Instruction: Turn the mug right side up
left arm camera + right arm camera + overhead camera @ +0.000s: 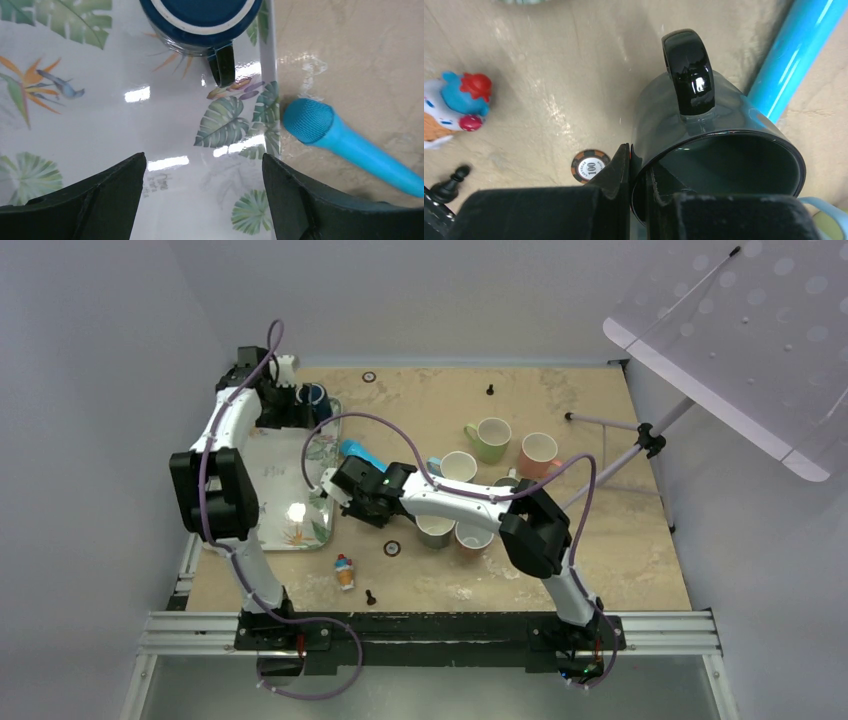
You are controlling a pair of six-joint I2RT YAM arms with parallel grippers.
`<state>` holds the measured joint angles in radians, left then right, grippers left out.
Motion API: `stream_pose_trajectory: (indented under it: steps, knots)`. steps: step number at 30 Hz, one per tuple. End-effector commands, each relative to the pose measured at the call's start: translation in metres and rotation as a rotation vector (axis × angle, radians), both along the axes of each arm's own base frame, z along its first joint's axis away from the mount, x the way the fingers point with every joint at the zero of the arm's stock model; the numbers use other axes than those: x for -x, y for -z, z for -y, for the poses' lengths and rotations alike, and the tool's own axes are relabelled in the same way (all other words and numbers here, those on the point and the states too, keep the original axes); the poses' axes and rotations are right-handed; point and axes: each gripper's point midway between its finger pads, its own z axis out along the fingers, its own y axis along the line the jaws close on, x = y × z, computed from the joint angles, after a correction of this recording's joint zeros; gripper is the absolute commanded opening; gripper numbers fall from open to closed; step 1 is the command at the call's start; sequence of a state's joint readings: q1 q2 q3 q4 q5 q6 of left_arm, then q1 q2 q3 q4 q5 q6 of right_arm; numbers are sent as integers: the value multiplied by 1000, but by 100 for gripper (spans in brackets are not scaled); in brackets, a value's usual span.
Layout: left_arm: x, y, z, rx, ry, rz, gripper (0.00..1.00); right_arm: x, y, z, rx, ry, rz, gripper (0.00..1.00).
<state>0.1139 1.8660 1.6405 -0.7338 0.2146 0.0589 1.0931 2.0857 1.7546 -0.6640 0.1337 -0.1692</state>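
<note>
A dark grey mug (704, 125) fills the right wrist view, tilted on its side with its mouth towards the camera and its handle (688, 70) on top. My right gripper (640, 160) is shut on its rim, one finger inside and one outside; in the top view the gripper (368, 508) sits just right of the tray and hides the mug. A blue mug (200, 20) stands upside down on the tray, also seen in the top view (315, 397). My left gripper (202, 160) is open and empty above the tray, short of the blue mug.
The leaf-patterned tray (285, 490) lies at the left. A blue microphone (362, 454) lies beside it. A poker chip (393, 548), a toy cupcake (344, 571) and a chess pawn (371, 595) lie near the front. Several upright mugs (490, 438) cluster mid-table. A stand (640, 440) is at the right.
</note>
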Motion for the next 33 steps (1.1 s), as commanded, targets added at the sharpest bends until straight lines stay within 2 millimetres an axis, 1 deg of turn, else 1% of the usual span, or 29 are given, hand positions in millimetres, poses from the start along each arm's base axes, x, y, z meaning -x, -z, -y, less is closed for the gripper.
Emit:
stream_pose_trajectory:
  steps: [1, 4, 6, 8, 10, 11, 14, 15, 17, 20, 23, 24, 26, 29, 30, 32, 33]
  knots:
    - [-30, 11, 10, -61, -3, 29, 89, -12, -29, 5, 41, -28, 63, 0]
    - [-45, 22, 16, -86, 0, 25, 89, -12, -18, 8, 76, -19, 52, 0]
    - [-54, 29, 15, -96, -13, 21, 89, -13, -15, 9, 90, -9, 51, 0]
    - [-62, 36, 10, -119, -30, 15, 87, -16, -14, 10, 101, 3, 61, 8]
    - [-67, 46, 5, -142, -36, -10, 80, -17, -12, 11, 110, 12, 68, 19]
    - [-67, 54, 3, -152, -35, -34, 75, -18, -12, 11, 111, 15, 69, 23]
    - [-68, 63, 0, -172, -31, -58, 61, -20, -16, 11, 105, 25, 81, 37]
    - [-68, 65, 0, -173, -29, -61, 58, -21, -17, 11, 102, 28, 84, 41]
    - [-69, 67, -1, -177, -25, -65, 56, -22, -23, 9, 88, 30, 94, 45]
    - [-70, 72, -1, -180, -16, -80, 50, -24, -34, 9, 66, 40, 114, 48]
    - [-71, 78, 0, -169, -13, -115, 38, -25, -46, 12, 42, 53, 138, 49]
    - [-72, 80, 0, -163, -12, -119, 25, -24, -49, 13, 32, 57, 143, 49]
    - [-76, 80, -1, -161, -22, -108, 0, -23, -56, 15, 12, 59, 148, 49]
    - [-78, 77, 0, -155, -16, -95, 0, -20, -63, 18, -16, 67, 154, 49]
    - [-76, 74, 1, -152, -11, -94, 0, -20, -69, 19, -32, 72, 160, 50]
    - [-70, 61, 1, -125, -2, -76, 0, -19, -79, 20, -73, 85, 173, 52]
    - [-66, 50, -1, -100, -5, -56, 0, -19, -87, 19, -105, 92, 182, 54]
